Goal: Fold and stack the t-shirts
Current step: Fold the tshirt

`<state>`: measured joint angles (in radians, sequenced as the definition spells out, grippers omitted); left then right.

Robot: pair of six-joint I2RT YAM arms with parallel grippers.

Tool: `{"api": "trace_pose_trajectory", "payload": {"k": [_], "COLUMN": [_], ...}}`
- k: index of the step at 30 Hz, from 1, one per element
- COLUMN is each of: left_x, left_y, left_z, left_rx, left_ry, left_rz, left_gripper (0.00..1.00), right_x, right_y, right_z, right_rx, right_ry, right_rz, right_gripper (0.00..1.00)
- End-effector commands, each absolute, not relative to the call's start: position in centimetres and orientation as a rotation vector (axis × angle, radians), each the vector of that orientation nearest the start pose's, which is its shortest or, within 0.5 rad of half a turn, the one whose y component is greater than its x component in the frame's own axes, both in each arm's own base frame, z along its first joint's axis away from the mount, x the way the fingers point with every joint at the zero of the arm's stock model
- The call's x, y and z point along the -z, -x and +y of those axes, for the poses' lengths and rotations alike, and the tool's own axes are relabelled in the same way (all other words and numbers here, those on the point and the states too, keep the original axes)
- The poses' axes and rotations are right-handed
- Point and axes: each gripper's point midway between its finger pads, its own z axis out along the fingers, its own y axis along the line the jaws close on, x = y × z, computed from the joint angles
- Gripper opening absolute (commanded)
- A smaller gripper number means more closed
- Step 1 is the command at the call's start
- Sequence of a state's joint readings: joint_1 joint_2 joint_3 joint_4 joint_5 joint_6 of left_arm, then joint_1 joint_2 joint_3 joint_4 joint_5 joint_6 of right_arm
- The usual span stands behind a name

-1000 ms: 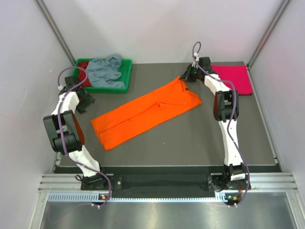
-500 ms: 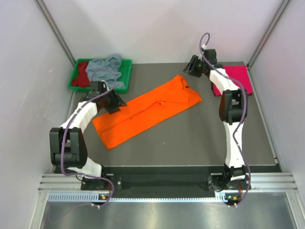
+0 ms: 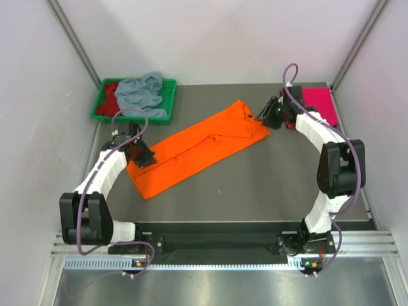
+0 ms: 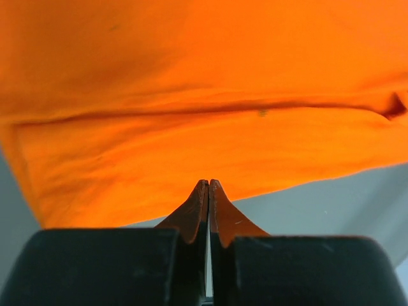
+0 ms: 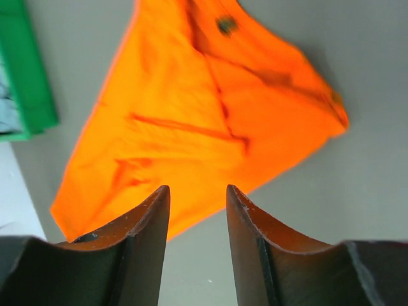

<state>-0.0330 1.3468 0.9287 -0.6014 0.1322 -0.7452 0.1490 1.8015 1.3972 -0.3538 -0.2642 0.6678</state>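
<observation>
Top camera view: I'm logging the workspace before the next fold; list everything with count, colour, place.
Orange t-shirt: 1, bright orange, long strip lying diagonally mid-table.
Pink t-shirt: 1, magenta, folded, far right corner.
Grey-blue t-shirt: 1, grey-blue, crumpled in the tray.
Red t-shirt: 1, dark red, tray's left end, partly under the grey-blue one.
Tray: 1, green, far left corner.
Table: 1, dark grey.
Left gripper: 1, black, shut, at the orange shirt's near-left end.
Right gripper: 1, black, open, at its far-right end.

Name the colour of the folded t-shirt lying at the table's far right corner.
The folded t-shirt is plain magenta pink, clearest in the top external view.
</observation>
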Motion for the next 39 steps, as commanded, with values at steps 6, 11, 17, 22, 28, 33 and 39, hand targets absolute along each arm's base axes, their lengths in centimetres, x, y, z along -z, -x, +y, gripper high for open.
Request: {"api": "trace_pose_trajectory", "payload": {"k": [6,11,17,22,28,33,39], "left_x": [-7.5,-6.6,-5.2,-3.7,-1.7,-1.6,-5.4], "left_y": [-25.6,-24.1,-21.2,-19.7,-18.1,-16.1,-19.0], "left_z": [-0.5,0.1,1.1,0.5,0.8,2.0,3.1], "left_rx": [-0.004,-0.076,-0.231,-0.239,-0.330,-0.550,-0.630], "left_ry": [1.278,1.351,1.453,1.519,1.572,1.597,1.556], "left_rz": [2.443,2.432,2.449,2.480,2.500,2.531,2.463], "left_gripper": [0.00,0.00,0.00,0.00,0.00,0.00,0.00], "right_x": [-12.7,-11.1,-9.5,-9.5,-9.4,-9.0,-9.1], "right_y": [-43.6,-43.0,-43.2,-43.5,-43.7,-43.7,-43.6], "right_z": [15.3,15.0,14.6,13.6,13.2,13.0,12.6], "right_rx": [-0.773,-0.796,-0.818,-0.814,-0.818,-0.811,-0.808], "right_ry": [-0.421,-0.421,-0.439,-0.453,-0.464,-0.472,-0.484], "right_rz": [2.396,2.403,2.438,2.424,2.427,2.435,2.434], "right_gripper": [0.40,0.40,0.39,0.39,0.39,0.39,0.39]}}
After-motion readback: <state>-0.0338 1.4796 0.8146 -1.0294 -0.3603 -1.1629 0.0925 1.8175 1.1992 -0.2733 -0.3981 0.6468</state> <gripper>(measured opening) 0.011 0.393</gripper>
